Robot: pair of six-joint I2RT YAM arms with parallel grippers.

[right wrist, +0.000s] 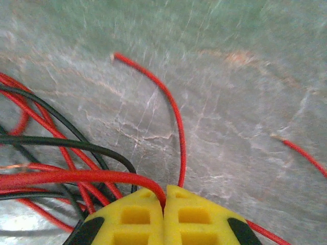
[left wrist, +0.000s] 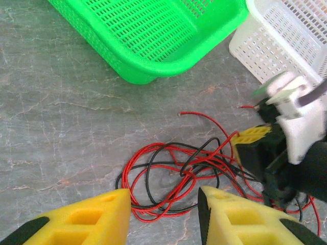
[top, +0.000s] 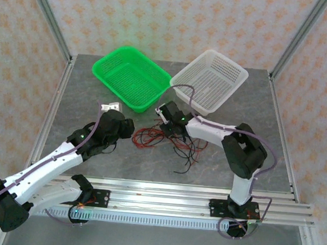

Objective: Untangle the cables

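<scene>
At the middle of the top view, the cables (top: 150,137) lie in a red and black knot on the tabletop (top: 142,167). Low in the right wrist view, the right claw (right wrist: 164,193) is pinched tight on one red cable. The left claw (left wrist: 163,209) is half open and holds nothing. If the right claw pulls now, the whole knot may come along or get tighter, because nothing holds the rest down. The thin cable may also slip out.

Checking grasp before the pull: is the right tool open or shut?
Shut. In the right wrist view the right tool has its yellow fingers meeting with no gap, and a red cable runs into the seam, apparently pinched.
</scene>
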